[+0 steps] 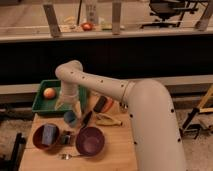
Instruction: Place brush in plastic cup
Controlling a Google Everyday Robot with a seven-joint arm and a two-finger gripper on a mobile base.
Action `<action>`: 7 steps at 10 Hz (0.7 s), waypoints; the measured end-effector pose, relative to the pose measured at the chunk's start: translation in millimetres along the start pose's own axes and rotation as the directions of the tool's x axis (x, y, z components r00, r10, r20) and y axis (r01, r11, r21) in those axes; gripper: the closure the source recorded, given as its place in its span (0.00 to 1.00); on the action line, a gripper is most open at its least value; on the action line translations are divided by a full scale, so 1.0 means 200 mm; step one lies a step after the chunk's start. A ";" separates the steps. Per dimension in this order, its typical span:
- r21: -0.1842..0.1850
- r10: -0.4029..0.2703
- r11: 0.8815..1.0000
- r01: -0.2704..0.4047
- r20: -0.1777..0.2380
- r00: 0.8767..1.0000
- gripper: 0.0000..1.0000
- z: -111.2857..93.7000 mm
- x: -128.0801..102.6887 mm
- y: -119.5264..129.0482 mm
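The small light-blue plastic cup point(70, 118) stands upright on the wooden table point(117, 150), in front of the green tray. My gripper point(68, 103) hangs pointing down right above the cup, at the end of the white arm. A dark slender object point(86, 119), which looks like the brush, lies on the table just right of the cup. The gripper does not touch it.
A green tray point(39, 105) at the back left holds an orange fruit point(49, 93). A dark red bowl point(37, 142) holds a blue block. Also on the table are a purple bowl point(90, 140), a small metal cup point(66, 137), a fork point(70, 156), a black-and-orange object point(103, 104) and a yellowish item point(109, 120).
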 end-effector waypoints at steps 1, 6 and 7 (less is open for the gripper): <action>-0.004 -0.012 1.000 0.012 0.003 1.000 0.20 0.00 0.00 -0.01; -0.008 -0.020 1.000 0.020 0.006 1.000 0.20 0.00 0.01 -0.01; -0.008 -0.019 1.000 0.019 0.006 1.000 0.20 0.00 0.01 -0.01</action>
